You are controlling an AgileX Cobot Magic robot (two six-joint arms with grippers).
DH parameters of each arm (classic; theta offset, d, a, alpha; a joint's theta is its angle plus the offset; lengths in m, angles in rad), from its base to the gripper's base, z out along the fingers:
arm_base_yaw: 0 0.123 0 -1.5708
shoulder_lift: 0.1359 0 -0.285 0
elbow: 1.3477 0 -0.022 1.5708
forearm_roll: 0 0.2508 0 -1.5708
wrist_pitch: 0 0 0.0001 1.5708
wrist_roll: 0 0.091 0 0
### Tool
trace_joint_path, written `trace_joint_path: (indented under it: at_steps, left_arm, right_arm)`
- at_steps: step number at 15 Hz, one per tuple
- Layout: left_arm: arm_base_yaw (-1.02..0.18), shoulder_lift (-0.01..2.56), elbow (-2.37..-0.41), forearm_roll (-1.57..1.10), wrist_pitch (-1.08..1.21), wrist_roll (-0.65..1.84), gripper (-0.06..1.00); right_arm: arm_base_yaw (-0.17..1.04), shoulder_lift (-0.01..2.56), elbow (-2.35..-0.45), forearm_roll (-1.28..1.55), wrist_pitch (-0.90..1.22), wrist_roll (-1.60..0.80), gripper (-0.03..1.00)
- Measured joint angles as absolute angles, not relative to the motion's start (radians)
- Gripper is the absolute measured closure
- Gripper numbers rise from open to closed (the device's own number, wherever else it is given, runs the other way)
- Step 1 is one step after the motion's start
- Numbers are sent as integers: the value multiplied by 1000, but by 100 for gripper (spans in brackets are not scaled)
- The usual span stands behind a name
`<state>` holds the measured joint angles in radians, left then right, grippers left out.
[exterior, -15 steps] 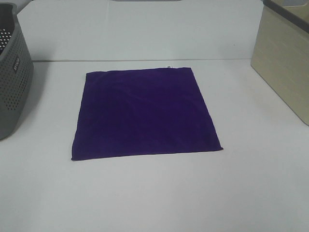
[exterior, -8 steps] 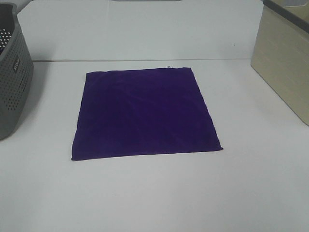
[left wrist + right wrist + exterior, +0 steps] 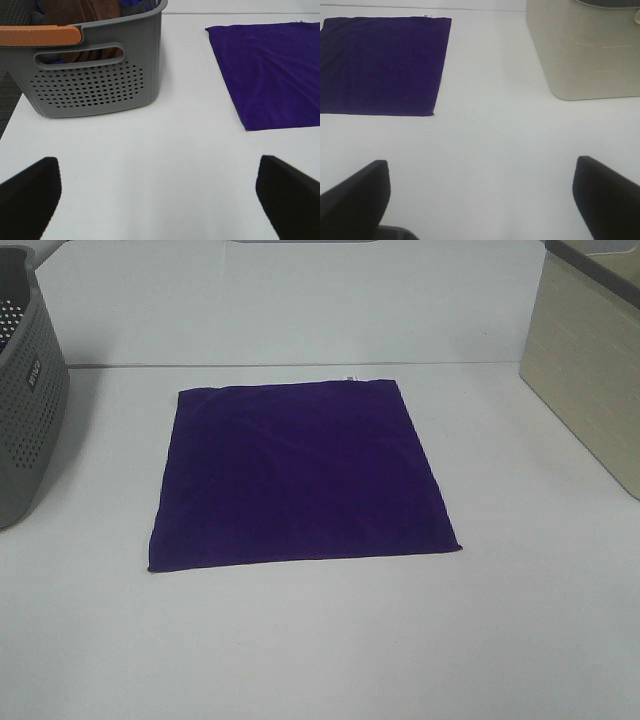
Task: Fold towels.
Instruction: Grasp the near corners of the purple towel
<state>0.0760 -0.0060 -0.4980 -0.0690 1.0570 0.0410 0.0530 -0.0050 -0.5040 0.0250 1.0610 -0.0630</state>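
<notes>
The deep purple square cloth towel (image 3: 300, 475) lay flat and unfolded mid-table on the white tabletop (image 3: 320, 650), its tiny white tag (image 3: 349, 378) at the far edge. A grey perforated plastic basket (image 3: 25, 410) stood to its left and a beige box (image 3: 590, 370) to its right, both apart from it. The left gripper (image 3: 160, 195) and the right gripper (image 3: 482, 195) hung short of the towel, jaws spread wide, holding nothing

White tabletop (image 3: 320, 650) under soft, even light, plain white panel (image 3: 300, 300) along its far edge, grey perforated plastic basket (image 3: 25, 420) at left, beige bin (image 3: 585, 380) at right
</notes>
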Motion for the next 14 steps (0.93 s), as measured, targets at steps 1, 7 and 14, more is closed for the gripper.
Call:
trace_joint_path:
  at_steps: [1,7,14]
  left_arm:
    - [76,2,-510,-101,1058,41,-5]
    - [76,688,-944,-178,1079,79,-4]
    - [78,1323,-1208,-308,1071,218,-3]
  right_arm:
    - [53,-1,-541,52,1042,-63,1]
    - [52,681,-990,208,1064,-51,1]
    - [52,1440,-1382,280,1103,-121,1]
